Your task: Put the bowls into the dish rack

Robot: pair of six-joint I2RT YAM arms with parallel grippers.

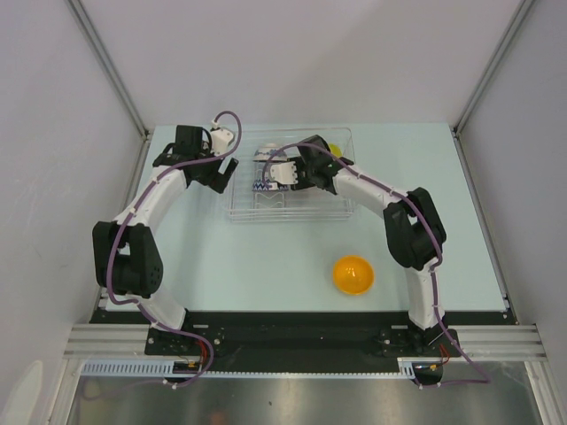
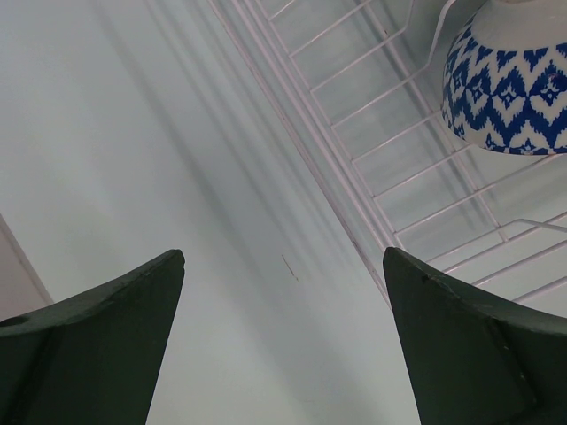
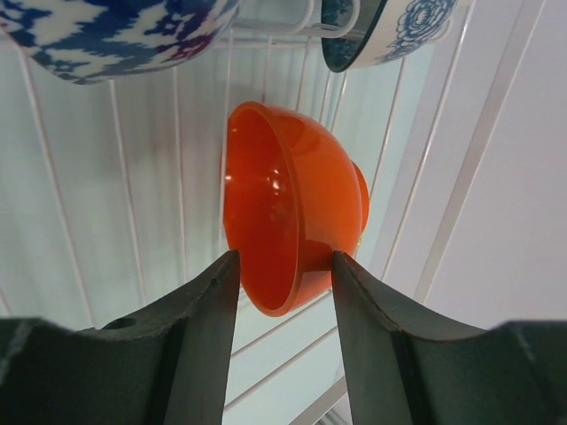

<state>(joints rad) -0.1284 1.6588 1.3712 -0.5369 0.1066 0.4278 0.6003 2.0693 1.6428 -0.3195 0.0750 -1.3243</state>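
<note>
Table: a pale blue-green, smooth surface (image 1: 266,257) with white walls on 3 sides.
Orange bowl: 1 glossy round bowl (image 1: 353,274) sits alone on the table, open side up, nearest the arm bases and well apart from the rack.
Left claw: the 2 dark fingers of the left claw (image 2: 283,257) are spread wide with nothing between them, over bare table just beside the rack's left wall.
Dish rack: a white wire rectangular rack (image 1: 301,208) with raised walls and thin pale upright prongs, at the far middle of the table.
Right claw: the right claw (image 3: 283,266) reaches into the rack and has the rim of a bowl between its part-open dark fingers.
Red bowl: glossy and smooth (image 3: 292,204), tipped on its edge among the prongs, opening to the left in the wrist view.
Patterned bowls: a white bowl with blue zigzags (image 3: 115,35) and another white bowl with a blue pattern (image 3: 390,31) stand in the rack to the left of the red one.
Yellow-green bowl: partly hidden behind the right arm (image 1: 334,147), at the rack's far right corner.
</note>
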